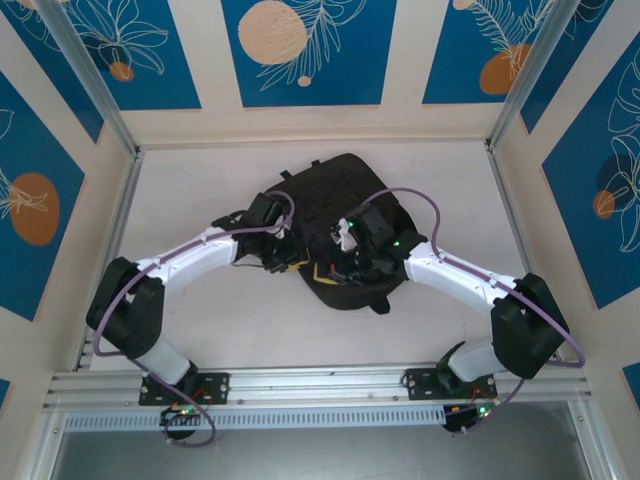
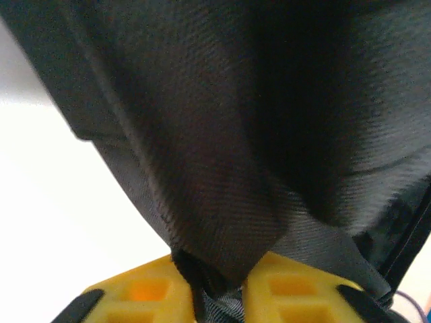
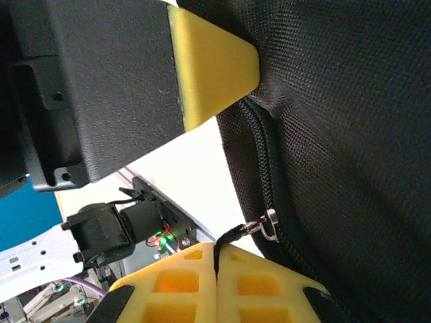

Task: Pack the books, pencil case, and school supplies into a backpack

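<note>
Top view, backpack (image 1: pixel 340 180): lies at the middle of the table (image 1: pixel 200 330), both my arms reaching onto its near end; what is inside I cannot tell
Left wrist, left gripper (image 2: pixel 214 276): my yellow fingers clamp a fold of the backpack's black fabric
Right wrist, right gripper (image 3: pixel 217 259): fingers pressed together on the thin black zip cord (image 3: pixel 232 233), just beside the backpack's zip

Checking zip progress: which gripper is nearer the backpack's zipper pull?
Right. The right gripper clamps the cord of the zipper pull; the left gripper pinches backpack fabric elsewhere.
</note>
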Tool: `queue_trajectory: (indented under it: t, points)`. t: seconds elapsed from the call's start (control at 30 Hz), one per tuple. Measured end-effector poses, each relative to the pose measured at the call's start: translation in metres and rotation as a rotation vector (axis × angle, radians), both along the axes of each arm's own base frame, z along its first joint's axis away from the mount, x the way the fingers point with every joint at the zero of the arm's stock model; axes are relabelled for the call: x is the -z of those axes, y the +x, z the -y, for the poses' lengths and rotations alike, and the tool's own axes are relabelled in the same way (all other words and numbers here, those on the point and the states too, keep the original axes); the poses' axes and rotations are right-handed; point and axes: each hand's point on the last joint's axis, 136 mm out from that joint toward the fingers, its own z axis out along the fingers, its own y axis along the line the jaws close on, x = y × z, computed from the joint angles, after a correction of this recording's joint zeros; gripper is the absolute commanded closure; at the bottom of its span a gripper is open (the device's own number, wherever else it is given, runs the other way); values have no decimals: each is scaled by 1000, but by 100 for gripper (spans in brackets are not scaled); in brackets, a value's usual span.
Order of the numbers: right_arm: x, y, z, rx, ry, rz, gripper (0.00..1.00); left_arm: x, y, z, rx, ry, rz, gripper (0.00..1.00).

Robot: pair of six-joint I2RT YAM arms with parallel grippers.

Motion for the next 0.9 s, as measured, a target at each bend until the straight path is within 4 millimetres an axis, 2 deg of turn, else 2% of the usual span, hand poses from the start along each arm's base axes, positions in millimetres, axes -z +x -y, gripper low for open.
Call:
queue_trajectory:
  t: [0.03,0.23,0.63,0.9]
  points:
    - [0,0,0,0,1,1,100,-1,2,1,4,2,9,100]
    - [4,-4,5,-12,-28,-1,100,-2,5,-3,-6,37,26,100]
    - [4,-22,34,-13,-105,43,100,-12,13,-23,-36,54,72,100]
    - [6,-20,53,5,-130,52,100,-13,14,-31,-29,76,101,100]
